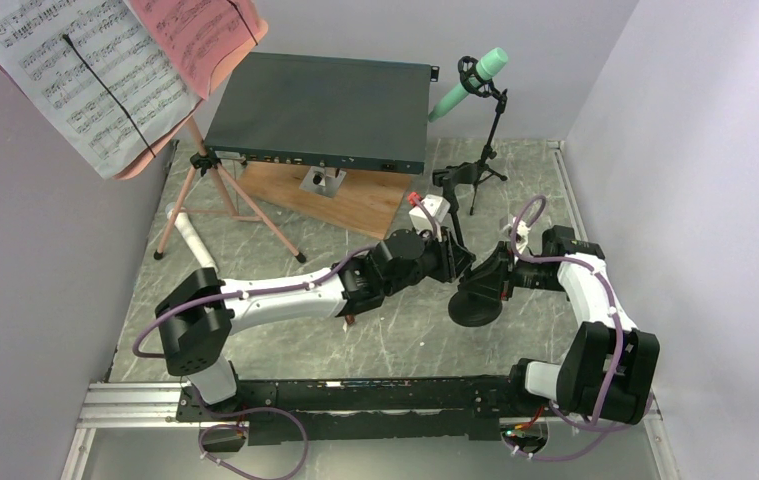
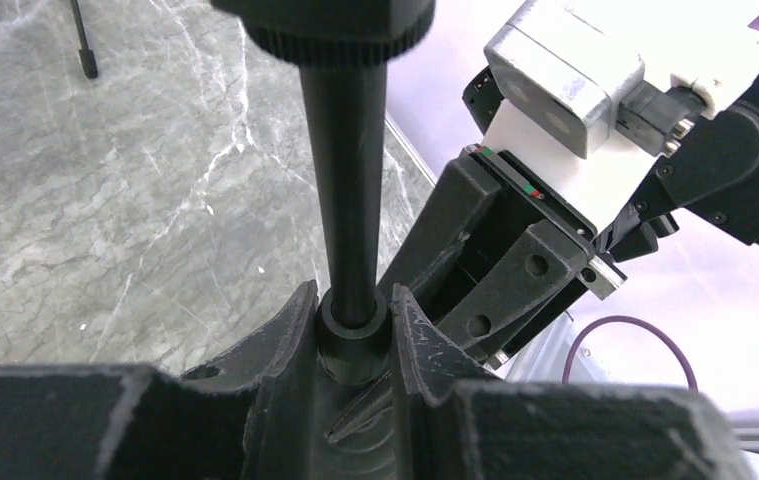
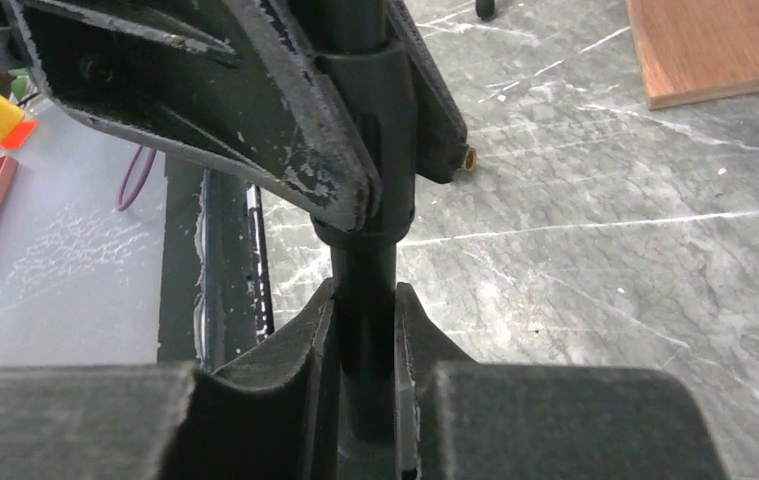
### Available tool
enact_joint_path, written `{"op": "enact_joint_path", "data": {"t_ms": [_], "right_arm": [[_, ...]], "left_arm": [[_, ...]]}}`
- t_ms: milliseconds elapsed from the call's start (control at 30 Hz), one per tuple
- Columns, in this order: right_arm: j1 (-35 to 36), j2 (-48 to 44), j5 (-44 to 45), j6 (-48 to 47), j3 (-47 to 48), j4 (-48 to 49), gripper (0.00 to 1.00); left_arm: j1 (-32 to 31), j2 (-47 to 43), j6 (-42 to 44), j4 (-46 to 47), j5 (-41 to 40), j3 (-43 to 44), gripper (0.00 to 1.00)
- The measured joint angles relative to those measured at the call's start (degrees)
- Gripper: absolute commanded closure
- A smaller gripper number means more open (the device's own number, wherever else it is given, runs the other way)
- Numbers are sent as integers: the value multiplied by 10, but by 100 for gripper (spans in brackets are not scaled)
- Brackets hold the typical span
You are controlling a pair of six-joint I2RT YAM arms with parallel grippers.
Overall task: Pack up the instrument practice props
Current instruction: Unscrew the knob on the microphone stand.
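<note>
A black mic mount, a pole [image 2: 347, 180] on a round base [image 1: 476, 306], is held between both arms at mid table. My left gripper [image 1: 462, 262] is shut on the pole's collar [image 2: 353, 340]. My right gripper [image 1: 487, 274] is shut on the same pole [image 3: 365, 330], just below the left fingers [image 3: 285, 150]. A mint microphone [image 1: 471, 82] sits on a black tripod stand [image 1: 486, 160] at the back right. A white microphone [image 1: 191, 234] lies by the pink tripod legs [image 1: 217, 200]. White sheet music [image 1: 75, 70] and pink sheet music [image 1: 200, 35] rest on the pink desk at top left.
A big dark grey flat box [image 1: 320, 108] stands at the back over a brown wooden board [image 1: 355, 200]. The top of the held black mount [image 1: 455, 178] shows behind the grippers. Walls close in on the left and right.
</note>
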Motion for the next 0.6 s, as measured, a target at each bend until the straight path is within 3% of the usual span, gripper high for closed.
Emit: {"op": "enact_joint_path", "data": {"t_ms": [67, 300, 600], "right_arm": [[3, -1, 0, 6, 0, 3, 100], [4, -1, -5, 12, 1, 6, 100], [6, -53, -9, 108, 1, 58, 100]], "left_arm": [[0, 0, -5, -1, -2, 0, 100], [0, 0, 9, 9, 5, -1, 100], [26, -10, 37, 146, 92, -60, 100]]}}
